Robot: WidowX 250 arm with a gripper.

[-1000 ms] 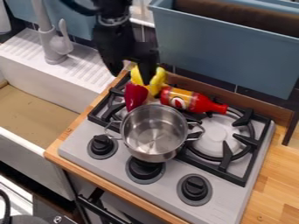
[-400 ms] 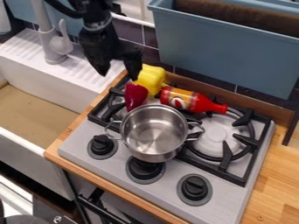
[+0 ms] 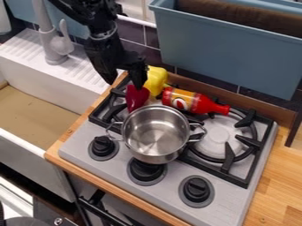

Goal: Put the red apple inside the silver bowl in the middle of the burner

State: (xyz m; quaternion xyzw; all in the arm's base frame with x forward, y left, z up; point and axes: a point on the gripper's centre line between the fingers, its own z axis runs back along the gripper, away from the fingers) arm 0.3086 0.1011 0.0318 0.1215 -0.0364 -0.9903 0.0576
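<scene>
And here's the pincer (image 3: 124, 82), hanging over the back left corner of the stove (image 3: 170, 190), its two fingers clearly apart with nothing between them! One tip is right at the top of the dark red toy (image 3: 137, 97), the closest thing to the task's apple; whether they touch, you can't tell from this angle. That red toy sits at the left burner, outside the silver pot (image 3: 155, 134), just behind its rim, narrow end pointing toward it. The pot has nothing in it, folks, a handle out on each side, the middle knob (image 3: 147, 171) partly behind its base. Snug beside the red toy, there's a yellow pepper (image 3: 155, 80), and right next to that a red bottle (image 3: 191, 101) on its side, cap toward the right burner (image 3: 218, 137). Wooden desk (image 3: 280, 190) on the right, sink (image 3: 35, 110) on the left!
</scene>
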